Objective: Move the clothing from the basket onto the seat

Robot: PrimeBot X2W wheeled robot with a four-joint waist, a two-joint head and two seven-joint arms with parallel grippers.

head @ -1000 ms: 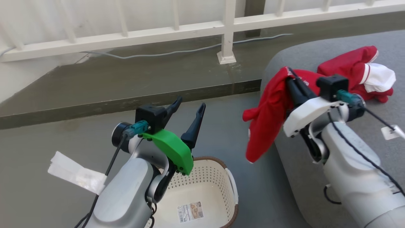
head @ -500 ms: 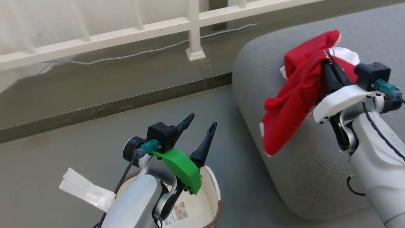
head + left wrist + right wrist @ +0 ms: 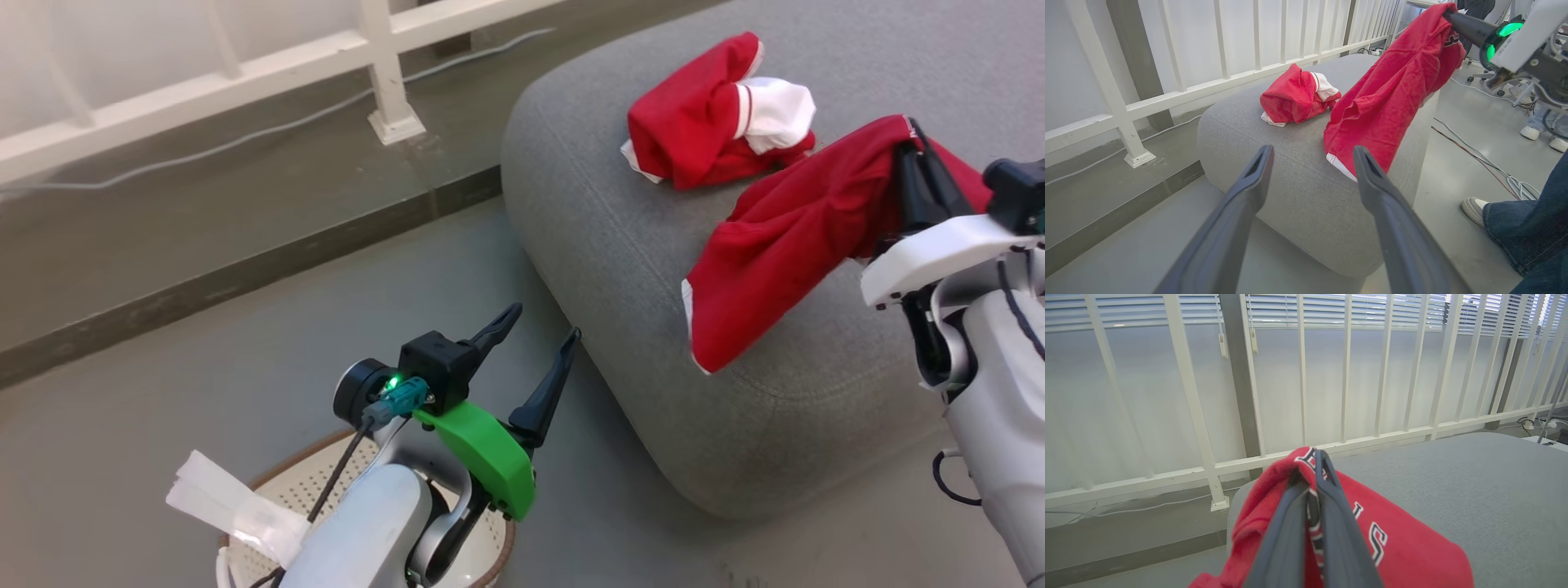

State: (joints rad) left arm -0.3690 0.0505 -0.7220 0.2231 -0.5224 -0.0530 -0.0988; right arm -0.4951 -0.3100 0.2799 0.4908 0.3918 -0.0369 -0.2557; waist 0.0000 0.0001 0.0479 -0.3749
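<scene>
Basket [image 3: 298,488], one: cream perforated plastic with a brown rim, lower left of the head view, on the floor and partly hidden behind the left arm. No garment can be seen in the part that shows.

Railing [image 3: 245,72], one: white bars, upper left of the head view, with one pale cable [image 3: 269,129] on the floor along its foot.

Left gripper [image 3: 544,321], one: centre bottom of the head view, above the basket. Jaws spread wide, holding nothing and touching nothing; in the left wrist view [image 3: 1312,149] the seat shows between them.

Seat [image 3: 620,269], one: large rounded grey cushion, centre to upper right of the head view.

Clothing, two red pieces, both at the seat:
- bunched garment [image 3: 702,122], red with white trim and lining, lying on top of the seat in the upper centre-right.
- hanging garment [image 3: 784,245], red with white hem, stretching from the right gripper down and left over the seat's front edge. Whether the hem rests on the cushion cannot be told. White lettering shows in the right wrist view [image 3: 1396,555].

Right gripper [image 3: 912,124], one: right edge of the head view, above the seat. Jaws clamped together on the upper fold of the hanging garment.

Person, lower right of the left wrist view: one jeans leg and one pale shoe [image 3: 1474,206].
</scene>
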